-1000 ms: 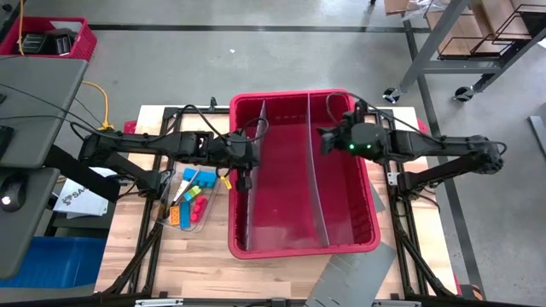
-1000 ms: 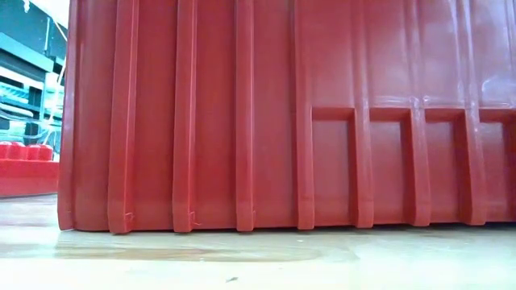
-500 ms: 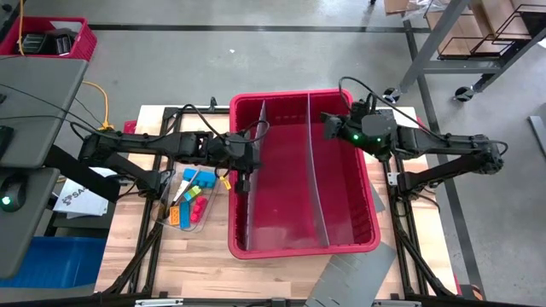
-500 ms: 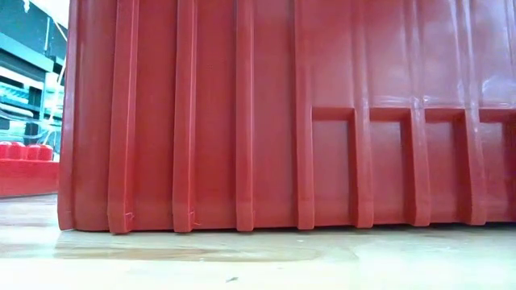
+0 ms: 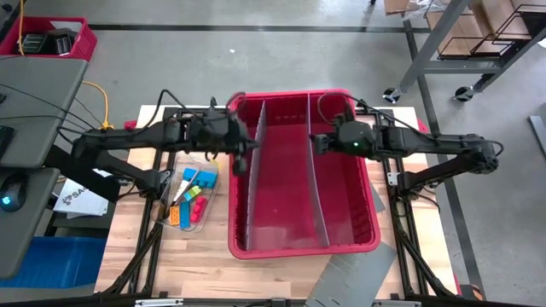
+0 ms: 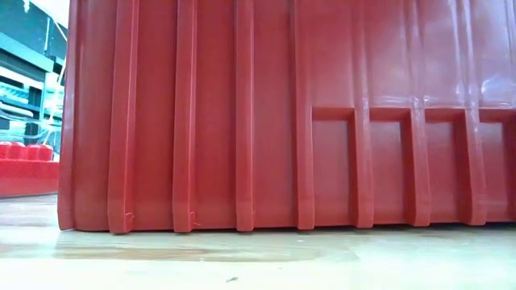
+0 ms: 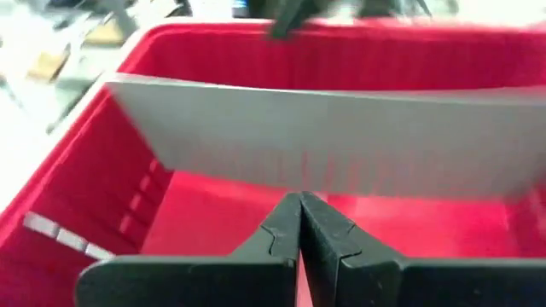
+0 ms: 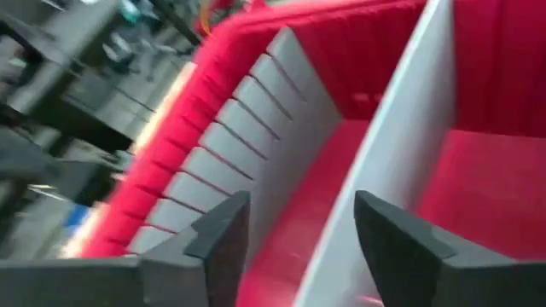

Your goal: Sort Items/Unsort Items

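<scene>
Shifted since the earlier high view: the left hand point(image 5: 242, 159), previously low against the left wall of the bin, now sits higher at the bin's upper left corner; the right hand point(image 5: 317, 143) has gone from pinched to spread while still pointing leftward over the right-hand divider.

Item 1, large red moulded-plastic bin point(image 5: 367, 223): rectangular, glossy, outer wall ribbed with vertical flutes and square recessed panels in the low view point(image 6: 266, 121). 2 thin grey flat divider panels point(image 5: 315, 183) split it into 3 lengthwise compartments; all 3 show bare red floor.

Item 2, left hand, matte black, 2 angular fingers point(image 7: 281, 234): pressed flat together with nothing between them, hovering over the leftmost compartment beside 1 grey divider.

Item 3, right hand, matte black, 2 blunt fingers point(image 8: 217, 234): spread wide and holding nothing, straddling above the upper edge of the right-hand grey divider, near the bin's far end.

Item 4, the items, small blocky pieces in blue, yellow, red, green and orange point(image 5: 193, 198): piled in a clear shallow plastic tray point(image 5: 207, 211) on the pale wooden slatted counter point(image 5: 196, 256), just left of the bin and apart from both hands. Individual shapes are too small to tell.

Item 5, low red studded piece point(image 6: 24, 165): seen at counter level, left of the bin.
</scene>
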Motion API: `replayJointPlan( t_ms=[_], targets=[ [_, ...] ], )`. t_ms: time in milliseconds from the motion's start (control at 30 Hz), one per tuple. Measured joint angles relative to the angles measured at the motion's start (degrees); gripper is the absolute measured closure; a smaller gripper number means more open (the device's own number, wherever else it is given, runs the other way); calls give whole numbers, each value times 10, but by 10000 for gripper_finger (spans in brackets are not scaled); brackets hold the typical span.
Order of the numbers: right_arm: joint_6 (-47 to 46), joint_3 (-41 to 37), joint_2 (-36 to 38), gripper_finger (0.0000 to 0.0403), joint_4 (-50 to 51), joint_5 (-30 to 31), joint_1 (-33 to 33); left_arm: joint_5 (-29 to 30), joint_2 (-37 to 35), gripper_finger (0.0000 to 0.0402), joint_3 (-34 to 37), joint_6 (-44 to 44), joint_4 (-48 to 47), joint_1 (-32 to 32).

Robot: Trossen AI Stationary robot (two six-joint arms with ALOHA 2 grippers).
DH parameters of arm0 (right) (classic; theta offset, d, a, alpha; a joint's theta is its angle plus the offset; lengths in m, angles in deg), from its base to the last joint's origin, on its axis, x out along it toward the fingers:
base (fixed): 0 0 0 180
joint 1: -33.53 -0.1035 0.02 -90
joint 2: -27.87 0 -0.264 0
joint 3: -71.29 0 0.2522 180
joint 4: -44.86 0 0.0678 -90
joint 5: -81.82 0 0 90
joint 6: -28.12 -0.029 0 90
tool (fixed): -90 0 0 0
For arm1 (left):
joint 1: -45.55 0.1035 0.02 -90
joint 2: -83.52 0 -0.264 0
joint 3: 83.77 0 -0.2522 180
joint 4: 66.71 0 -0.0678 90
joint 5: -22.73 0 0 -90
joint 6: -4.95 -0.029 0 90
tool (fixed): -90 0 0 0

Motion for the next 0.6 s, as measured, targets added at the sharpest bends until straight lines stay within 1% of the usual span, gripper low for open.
replayJointPlan(
  t_ms=[100, 167, 233, 300, 400, 467, 533, 600],
  targets=[
    [6, 0, -18, 193, -3, -11, 12, 19, 4, 399, 0, 105, 23, 20],
    [28, 11, -34, 194, 4, -35, 20, 29, 4, 391, 0, 154, 40, 27],
    [57, 40, -50, 194, 38, -53, 25, 23, 4, 378, -11, 188, 51, 29],
    [88, 86, -65, 194, 89, -58, 29, 14, 4, 362, -35, 211, 51, 28],
    [103, 182, -103, 194, 202, -51, 32, 18, 3, 331, -77, 220, 50, 21],
    [87, 252, -141, 194, 302, -31, 32, 42, 3, 311, -102, 202, 47, 18],
    [68, 315, -184, 194, 395, -27, 34, 67, 3, 291, -124, 172, 43, 21],
    [52, 368, -227, 194, 453, -29, 35, 88, 3, 273, -142, 144, 30, 29]
  ],
)
